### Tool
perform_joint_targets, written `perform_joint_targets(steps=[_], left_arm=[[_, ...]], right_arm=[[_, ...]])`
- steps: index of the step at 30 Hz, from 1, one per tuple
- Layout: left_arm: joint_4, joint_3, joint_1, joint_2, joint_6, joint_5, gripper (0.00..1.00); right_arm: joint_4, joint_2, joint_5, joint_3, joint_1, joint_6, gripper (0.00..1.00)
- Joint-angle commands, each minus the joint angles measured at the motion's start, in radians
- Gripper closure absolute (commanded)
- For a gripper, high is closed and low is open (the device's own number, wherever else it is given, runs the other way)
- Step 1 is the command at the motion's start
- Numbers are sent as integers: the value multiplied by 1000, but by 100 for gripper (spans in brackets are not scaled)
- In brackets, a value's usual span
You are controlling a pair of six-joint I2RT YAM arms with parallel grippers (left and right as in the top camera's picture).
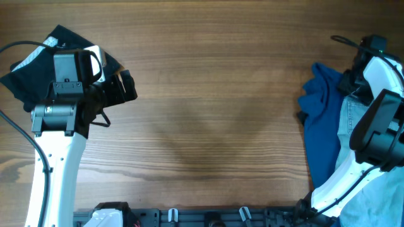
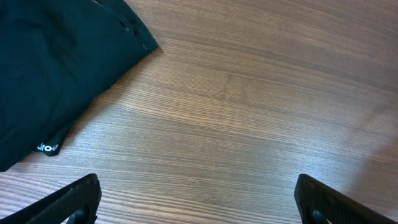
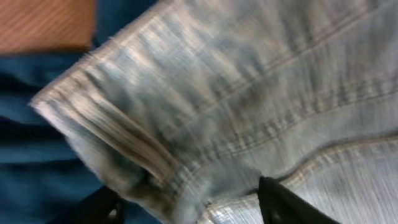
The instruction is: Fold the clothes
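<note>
The black garment [image 1: 25, 69] lies bunched at the far left of the table; it also shows in the left wrist view [image 2: 50, 68]. My left gripper [image 1: 123, 88] [image 2: 198, 199] is open and empty over bare wood just right of it. The pale blue denim shorts [image 1: 349, 120] lie on the royal-blue top [image 1: 319, 113] at the right edge. In the blurred right wrist view my right gripper [image 3: 193, 199] has a thick fold of the denim shorts [image 3: 249, 81] between its opening fingers, with the blue top [image 3: 37, 162] beneath. The right gripper [image 1: 352, 83] is partly hidden by its arm from overhead.
The wooden table [image 1: 208, 113] stretches between the two piles. More pale fabric [image 1: 379, 202] lies at the front right corner under the right arm. A black rail with clips [image 1: 208, 217] runs along the front edge.
</note>
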Motion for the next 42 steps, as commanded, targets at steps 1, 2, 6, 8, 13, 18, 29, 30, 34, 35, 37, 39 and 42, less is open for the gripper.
perform_joint_targets(steps=[1, 2, 6, 8, 13, 18, 29, 30, 34, 35, 37, 39, 42], left_arm=[[-1, 21, -7, 5, 12, 20, 0], [-1, 21, -7, 5, 12, 20, 0], [-1, 21, -7, 5, 12, 20, 0], [-2, 21, -7, 5, 12, 20, 0], [-1, 21, -7, 5, 12, 20, 0], [-1, 21, -7, 5, 12, 20, 0], [-27, 21, -7, 5, 12, 19, 0], [-27, 21, -7, 5, 12, 19, 0], [-27, 21, -7, 5, 12, 19, 0], [-27, 21, -7, 5, 12, 19, 0], [-27, 21, -7, 5, 12, 19, 0], [-27, 21, -7, 5, 12, 19, 0], [-29, 21, -7, 5, 12, 19, 0]], right_arm=[[33, -22, -55, -34, -3, -30, 33], [46, -22, -54, -47, -2, -27, 35], [60, -21, 50, -77, -3, 41, 53], [60, -22, 85, -77, -5, 61, 58], [53, -46, -16, -52, -27, 24, 96], [53, -127, -55, -33, -29, -11, 95], [87, -75, -138, -45, -50, 76, 81], [93, -68, -138, -45, -50, 78, 81], [98, -25, -137, -47, -50, 86, 79], [97, -15, -137, -47, -51, 85, 81], [87, -15, -138, -43, -51, 85, 96], [50, -57, -156, -7, -51, 64, 96], [3, -174, -296, 84, -51, -68, 96]])
